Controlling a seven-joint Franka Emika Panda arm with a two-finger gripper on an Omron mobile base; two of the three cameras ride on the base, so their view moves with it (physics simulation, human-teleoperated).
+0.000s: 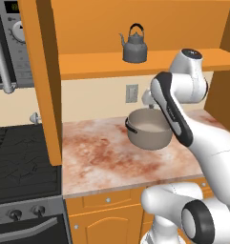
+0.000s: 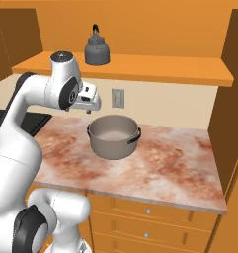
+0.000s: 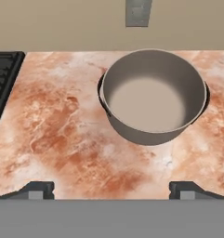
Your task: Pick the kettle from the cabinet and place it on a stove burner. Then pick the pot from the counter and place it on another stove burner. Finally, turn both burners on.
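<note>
- The kettle (image 1: pixel 134 45) stands upright on the cabinet (image 1: pixel 135 64) shelf, spout to the left in the left base view.
- The pot (image 3: pixel 154 96) sits empty on the counter (image 3: pixel 67 135), below the kettle, near the wall outlet (image 3: pixel 138 12).
- The burners (image 1: pixel 21 157) lie left of the counter, past the orange side panel.
- The gripper (image 3: pixel 111 189) hovers above the counter, jaws spread wide, holding nothing.

Kettle (image 1: pixel 134 46) on cabinet (image 1: pixel 135 65) shelf; pot (image 1: pixel 147 128) on counter (image 1: pixel 107 157).
</note>
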